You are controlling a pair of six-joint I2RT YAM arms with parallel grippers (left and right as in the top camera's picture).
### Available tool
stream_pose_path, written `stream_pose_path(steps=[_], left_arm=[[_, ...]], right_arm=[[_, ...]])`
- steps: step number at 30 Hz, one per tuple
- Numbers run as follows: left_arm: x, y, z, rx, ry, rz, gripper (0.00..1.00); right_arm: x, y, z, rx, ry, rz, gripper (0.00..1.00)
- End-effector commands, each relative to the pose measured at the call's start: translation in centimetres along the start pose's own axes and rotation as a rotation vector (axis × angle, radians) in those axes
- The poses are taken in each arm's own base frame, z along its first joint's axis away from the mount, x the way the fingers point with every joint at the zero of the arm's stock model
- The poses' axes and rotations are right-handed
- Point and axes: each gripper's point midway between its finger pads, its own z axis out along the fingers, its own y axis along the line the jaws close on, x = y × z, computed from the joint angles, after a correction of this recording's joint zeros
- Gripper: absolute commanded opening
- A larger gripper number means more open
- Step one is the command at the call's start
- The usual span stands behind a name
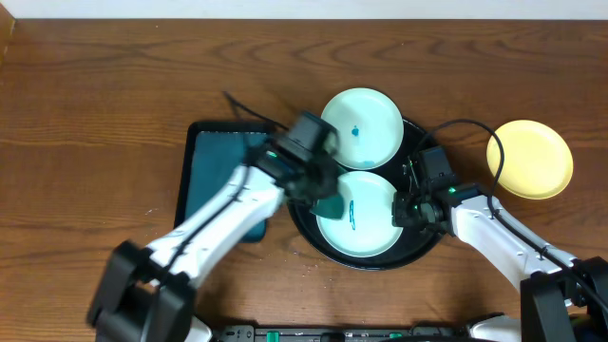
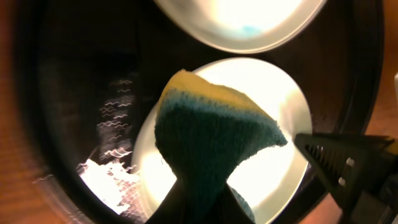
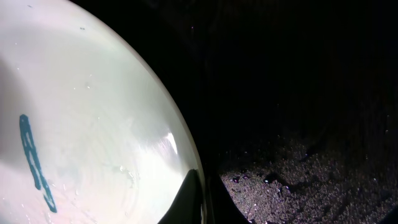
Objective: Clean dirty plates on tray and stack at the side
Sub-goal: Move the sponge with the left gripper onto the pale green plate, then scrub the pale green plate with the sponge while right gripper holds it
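The black round tray (image 1: 426, 249) holds two mint plates. The far plate (image 1: 375, 116) has a small blue smudge. The near plate (image 1: 366, 233) has a blue streak (image 3: 34, 163). My left gripper (image 1: 323, 195) is shut on a teal-and-yellow sponge (image 2: 211, 137), held over the near plate's (image 2: 283, 99) left side. My right gripper (image 1: 405, 211) is shut on the near plate's right rim (image 3: 186, 149), one finger inside and one outside. The yellow plate (image 1: 530, 159) lies on the table right of the tray.
A rectangular teal tray (image 1: 214, 161) lies left of the black tray, partly under my left arm. The black tray floor (image 3: 298, 180) is wet with droplets. A black cable loops over the black tray's upper right edge.
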Motion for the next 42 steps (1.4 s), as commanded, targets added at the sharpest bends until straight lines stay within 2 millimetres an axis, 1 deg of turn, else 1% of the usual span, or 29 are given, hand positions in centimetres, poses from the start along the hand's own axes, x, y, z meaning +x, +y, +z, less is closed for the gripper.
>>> stream_pose_path(steps=[1, 5, 6, 8, 9, 11, 14, 17, 19, 21, 24, 26, 28, 32, 35, 38, 42], left_arm=[[1.4, -0.4, 3.5, -0.028, 0.029, -0.001, 0.07], [3.3, -3.2, 7.1, 0.046, 0.082, 0.04, 0.08], [3.8, -3.3, 7.9, 0.045, 0.097, 0.04, 0.08], [4.6, -2.7, 9.0, 0.009, 0.117, 0.018, 0.07], [4.9, -1.9, 9.6, -0.02, 0.129, 0.008, 0.07], [5.2, -0.4, 10.2, -0.076, 0.144, -0.008, 0.07], [5.1, 3.0, 9.8, -0.21, 0.142, -0.039, 0.08], [4.1, 6.5, 8.2, -0.373, 0.102, -0.055, 0.08], [3.3, 8.3, 6.8, -0.477, 0.074, -0.055, 0.07], [2.6, 9.4, 5.7, -0.548, 0.049, -0.044, 0.07], [2.2, 9.4, 5.6, -0.552, 0.038, -0.022, 0.07], [2.2, 8.9, 6.0, -0.527, 0.036, -0.02, 0.07], [2.6, 7.2, 7.0, -0.442, 0.06, -0.026, 0.07], [3.8, 1.6, 9.1, -0.168, 0.134, -0.08, 0.07], [4.3, -2.2, 9.8, -0.006, 0.162, -0.07, 0.07], [4.7, -4.3, 9.9, 0.062, 0.162, -0.035, 0.08], [5.5, -5.5, 10.1, 0.082, 0.164, -0.018, 0.08]], right_arm=[[0.0, -0.5, 0.3, 0.036, 0.0, 0.01, 0.01], [0.1, -0.5, 0.3, 0.036, 0.0, 0.01, 0.01], [0.1, -0.5, 0.3, 0.036, 0.0, 0.01, 0.01], [0.1, -0.5, 0.3, 0.036, 0.0, 0.01, 0.01], [0.1, -0.5, 0.3, 0.036, 0.0, 0.01, 0.01], [0.1, -0.5, 0.3, 0.036, 0.0, 0.01, 0.01], [0.1, -0.5, 0.3, 0.036, 0.002, 0.009, 0.01], [0.1, -0.5, 0.3, 0.037, 0.003, 0.01, 0.01], [0.2, -0.5, 0.3, 0.037, 0.004, 0.01, 0.01], [0.2, -0.5, 0.3, 0.038, 0.004, 0.01, 0.01], [0.2, -0.5, 0.3, 0.038, 0.004, 0.01, 0.01], [0.2, -0.5, 0.3, 0.038, 0.004, 0.01, 0.01], [0.2, -0.5, 0.3, 0.038, 0.004, 0.01, 0.01], [0.2, -0.5, 0.3, 0.038, 0.005, 0.01, 0.01], [0.2, -0.5, 0.3, 0.039, 0.007, 0.01, 0.01], [0.2, -0.5, 0.3, 0.038, 0.006, 0.01, 0.01], [0.2, -0.5, 0.3, 0.038, 0.006, 0.01, 0.01]])
